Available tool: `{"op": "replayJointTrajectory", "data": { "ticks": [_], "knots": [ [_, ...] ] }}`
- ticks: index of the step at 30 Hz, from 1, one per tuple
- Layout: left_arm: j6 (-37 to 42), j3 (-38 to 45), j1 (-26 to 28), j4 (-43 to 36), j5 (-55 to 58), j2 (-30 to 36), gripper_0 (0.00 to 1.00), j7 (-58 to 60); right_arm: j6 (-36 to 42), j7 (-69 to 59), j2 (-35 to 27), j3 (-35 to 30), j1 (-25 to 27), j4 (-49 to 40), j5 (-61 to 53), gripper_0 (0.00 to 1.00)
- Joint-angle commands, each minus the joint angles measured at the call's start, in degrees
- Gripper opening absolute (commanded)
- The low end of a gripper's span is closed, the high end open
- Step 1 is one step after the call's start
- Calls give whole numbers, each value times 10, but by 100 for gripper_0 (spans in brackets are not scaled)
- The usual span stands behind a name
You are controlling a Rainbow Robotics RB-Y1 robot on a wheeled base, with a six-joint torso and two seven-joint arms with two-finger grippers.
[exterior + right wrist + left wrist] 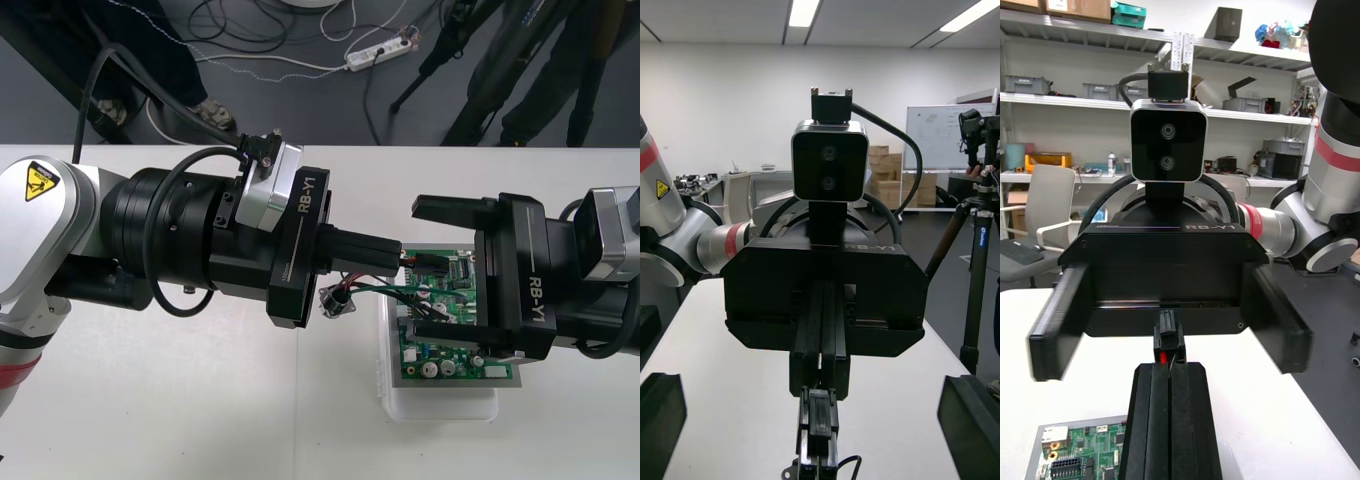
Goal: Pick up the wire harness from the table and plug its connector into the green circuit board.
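At the centre of the front view, the left gripper (400,256), its black fingers pressed together, pinches the wires just behind the small black plug (428,260) of the thin red, black and green wire harness (372,288) over the upper left part of the green circuit board (450,318). The board sits on a white plastic base (440,405) on the plain light table (150,400). The wires trail back beneath the fingers to the round flanged metal socket (335,302), just left of the board; whether it rests on the table cannot be told. At centre right, the right gripper (418,270) stands with jaws wide apart, one finger on either side of the plug, holding nothing. The plug cannot be seen seated. The harness is judged light and limp, so the rigid plug body is the proper hold. Wires and pins would likely bend under force, so alignment matters more than pressure.
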Motion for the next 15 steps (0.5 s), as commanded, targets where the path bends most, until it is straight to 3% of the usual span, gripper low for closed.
{"op": "replayJointTrajectory", "data": {
  "ticks": [1,15],
  "knots": [
    [-9,-9,-22,-3,11,-13,0,-49,-5,4,6,4,2,7,-19,100],
    [-9,-5,-15,7,31,6,0,-64,-5,-2,-35,-6,-1,11,-17,100]
  ]
}}
